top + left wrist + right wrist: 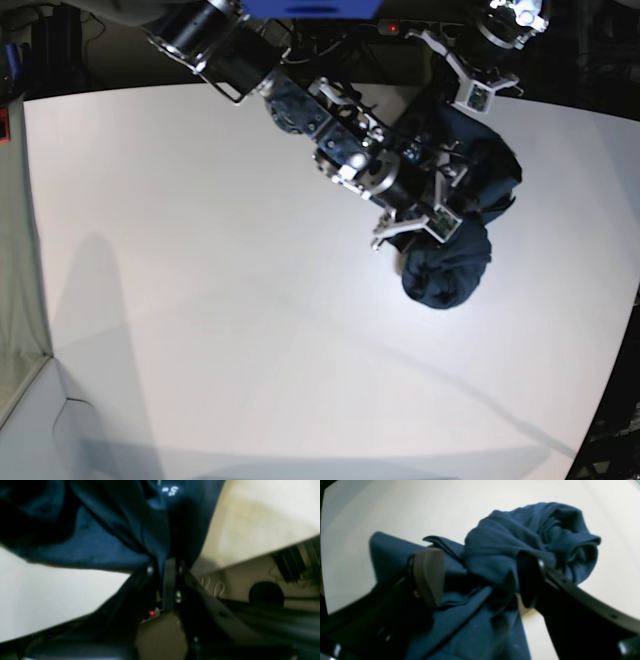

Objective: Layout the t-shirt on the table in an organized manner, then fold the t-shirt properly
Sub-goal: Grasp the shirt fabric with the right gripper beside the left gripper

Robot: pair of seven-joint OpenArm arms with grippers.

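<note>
Though blurred, white print (170, 490) inside t-shirt (515, 540).

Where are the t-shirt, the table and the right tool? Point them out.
t-shirt (520, 535): right wrist view, bunched upper folds.
table (200, 300): base view, bare white top.
right tool (480, 580): right wrist view, midway between its open fingertips.

1. The t-shirt (495, 555) is soft, matt navy cloth with a fine knit look, rumpled into folds, with a small white print (170, 490) inside it.
2. The surface (200, 300) is smooth, matt white, with only soft shadows.
3. The right tool (480, 580) has dark, matt, plastic-looking fingers (430, 575), one with a dull sheen.
4. The left tool (170, 567) looks dark and matt, with small shiny metal screws.
</note>
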